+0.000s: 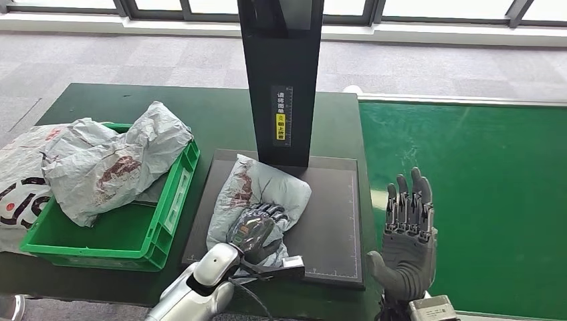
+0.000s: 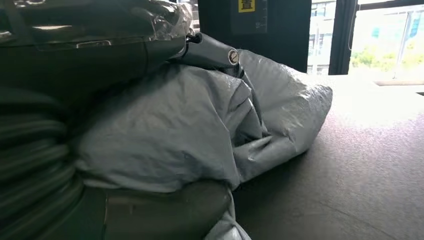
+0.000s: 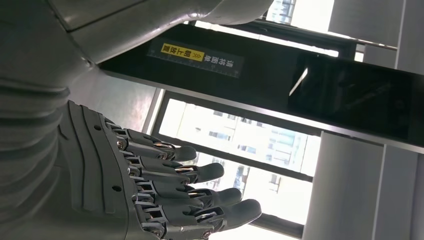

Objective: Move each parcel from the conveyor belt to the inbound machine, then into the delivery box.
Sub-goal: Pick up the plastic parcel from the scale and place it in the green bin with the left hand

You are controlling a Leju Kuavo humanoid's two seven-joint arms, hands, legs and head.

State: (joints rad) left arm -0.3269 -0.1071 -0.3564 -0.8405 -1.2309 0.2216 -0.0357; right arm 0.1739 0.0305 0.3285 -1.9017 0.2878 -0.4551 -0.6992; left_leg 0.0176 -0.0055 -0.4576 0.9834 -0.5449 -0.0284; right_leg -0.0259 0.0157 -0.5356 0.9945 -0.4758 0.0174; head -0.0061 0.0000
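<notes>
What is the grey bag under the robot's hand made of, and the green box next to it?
The crinkled grey parcel bag looks like thin plastic film: it wrinkles and shines a little. The green open crate seems hard moulded plastic, with glossy, stiff, ribbed walls.

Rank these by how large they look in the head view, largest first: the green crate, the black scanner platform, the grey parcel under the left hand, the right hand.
1. Black scanner platform and green crate: look alike in spread, so no ranking between them.
2. Grey parcel, gripped by the left hand.
3. Right hand, though it is nearer the camera, which inflates it.
</notes>
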